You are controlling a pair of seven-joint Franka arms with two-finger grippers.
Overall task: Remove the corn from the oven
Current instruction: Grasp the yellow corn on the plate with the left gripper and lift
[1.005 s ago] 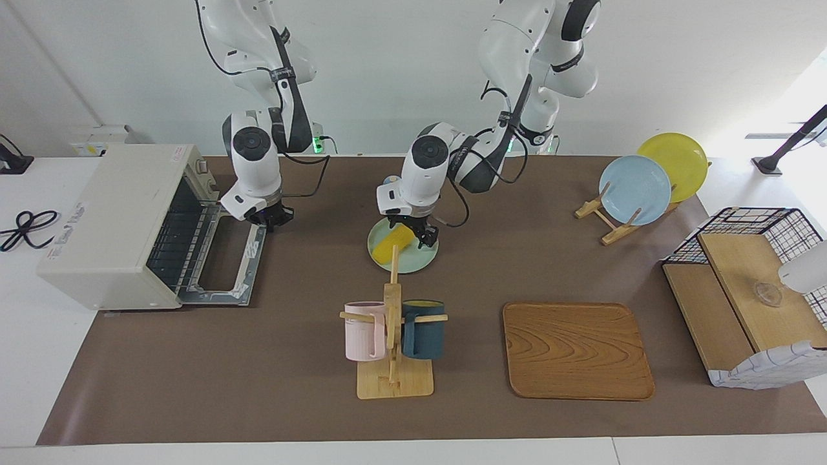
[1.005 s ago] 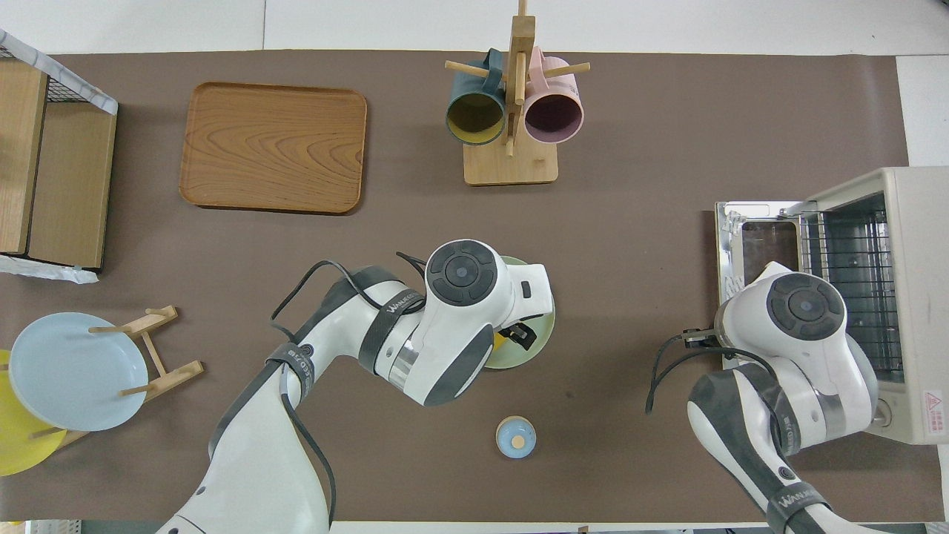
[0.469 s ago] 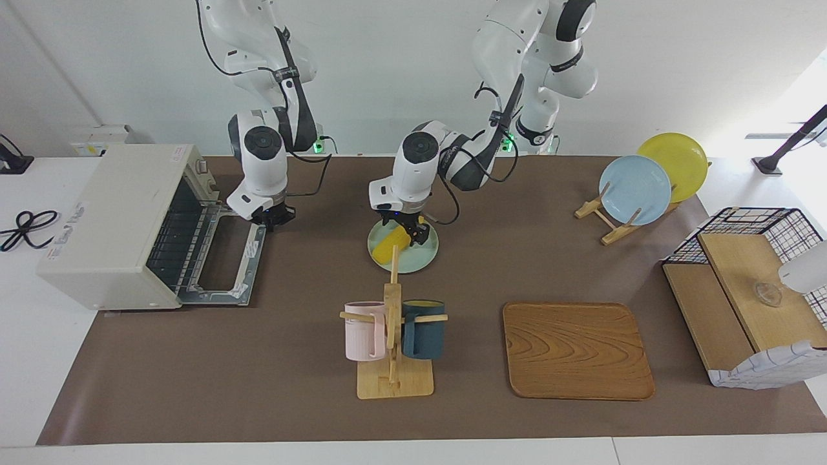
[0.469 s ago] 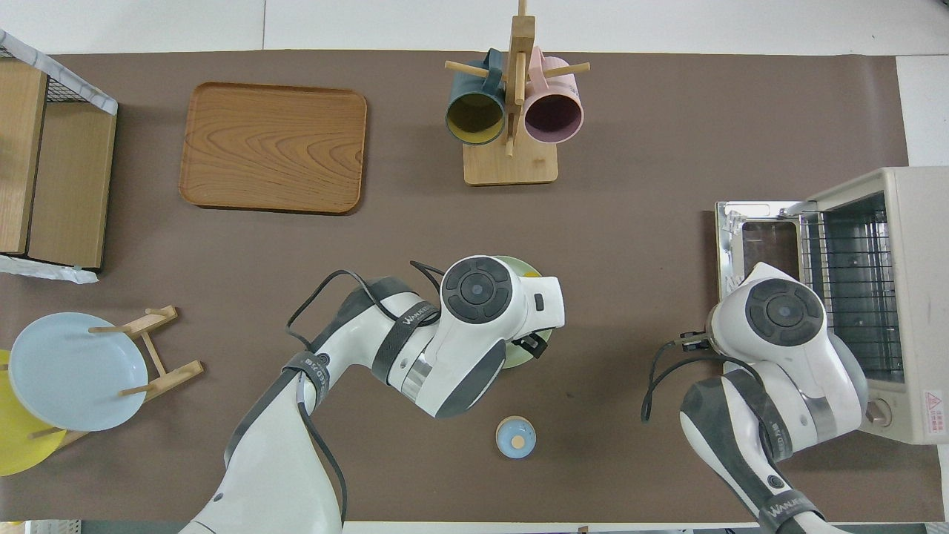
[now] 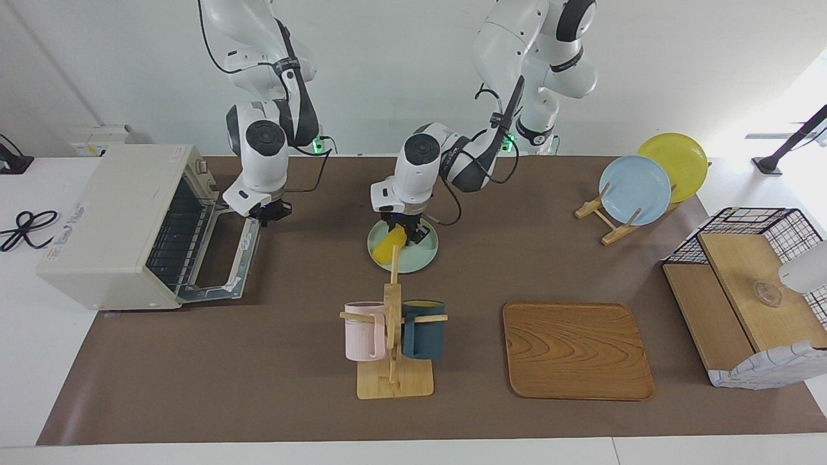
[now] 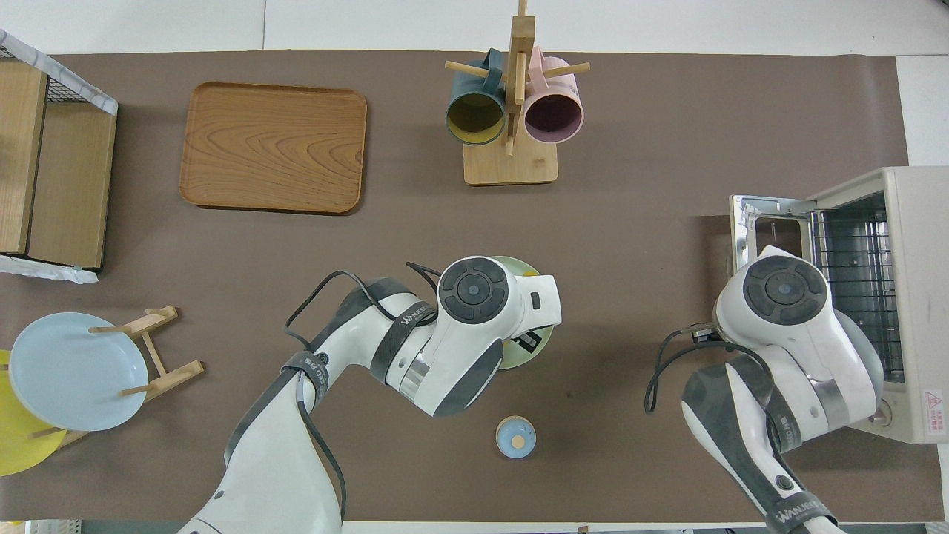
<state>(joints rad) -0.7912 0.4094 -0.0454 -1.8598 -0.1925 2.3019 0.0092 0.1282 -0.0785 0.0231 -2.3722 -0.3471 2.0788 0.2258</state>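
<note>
Corn (image 5: 389, 248) lies on the green plate (image 5: 420, 256) mid-desk, out of the oven (image 5: 116, 223), long axis slanting toward the mug rack (image 5: 393, 336); left gripper (image 5: 406, 232) half open, gripping its upper end, right gripper (image 5: 268, 213) clenched at the oven door (image 5: 226, 271).

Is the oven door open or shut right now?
Open. The oven has its door dropped forward, tilted partway up off the table, baring the wire rack. The right gripper is at the door's top edge.
</note>
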